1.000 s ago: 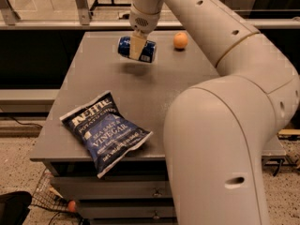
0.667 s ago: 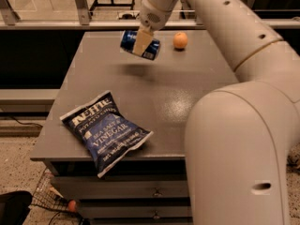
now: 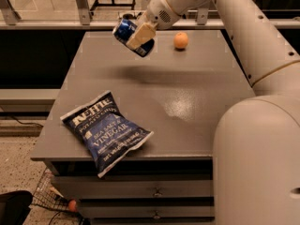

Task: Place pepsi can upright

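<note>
The pepsi can (image 3: pixel 125 31) is a dark-blue can with a silver end, held tilted in the air above the far left part of the grey table (image 3: pixel 187 107). My gripper (image 3: pixel 138 36) is shut on the can, with one cream finger (image 3: pixel 139 35) across its side. The can's silver end points up and to the left. The arm reaches in from the upper right.
A dark-blue chip bag (image 3: pixel 105 131) lies flat at the table's front left corner. An orange (image 3: pixel 181 40) sits at the far edge of the table. My arm's large white body (image 3: pixel 255 163) covers the front right. Drawers are below the tabletop.
The gripper has lifted the can higher above the table and tilted it, so its silver end now points up-left.
</note>
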Controlling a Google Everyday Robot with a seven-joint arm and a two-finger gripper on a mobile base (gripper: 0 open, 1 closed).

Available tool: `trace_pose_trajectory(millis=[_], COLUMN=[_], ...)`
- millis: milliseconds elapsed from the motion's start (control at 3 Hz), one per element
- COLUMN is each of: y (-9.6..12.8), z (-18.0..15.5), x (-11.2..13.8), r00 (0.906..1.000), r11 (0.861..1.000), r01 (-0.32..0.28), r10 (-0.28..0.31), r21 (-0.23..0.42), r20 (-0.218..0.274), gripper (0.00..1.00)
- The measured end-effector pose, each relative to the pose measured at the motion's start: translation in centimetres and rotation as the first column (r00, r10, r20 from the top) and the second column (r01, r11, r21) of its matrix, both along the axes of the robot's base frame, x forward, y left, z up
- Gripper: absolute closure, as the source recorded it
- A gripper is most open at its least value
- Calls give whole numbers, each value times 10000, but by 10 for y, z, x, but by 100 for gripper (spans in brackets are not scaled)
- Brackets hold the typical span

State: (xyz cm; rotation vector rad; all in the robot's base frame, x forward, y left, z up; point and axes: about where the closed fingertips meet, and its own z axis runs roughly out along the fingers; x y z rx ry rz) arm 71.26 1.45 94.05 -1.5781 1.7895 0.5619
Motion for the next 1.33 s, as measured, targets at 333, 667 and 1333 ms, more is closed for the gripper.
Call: trace_pose_trajectory(millis=[333,667,1333], y=[7,21,42], z=[17,13,-8], x=[-5,-13,-28], r00=[9988,9939,9827], r11=[9926,9747,9301], r01=[453,1094,1844], r10=[-470,-1094,-1694], r21=[1128,1948,3176], r20=[130,-111,-745], gripper=[100,100,100])
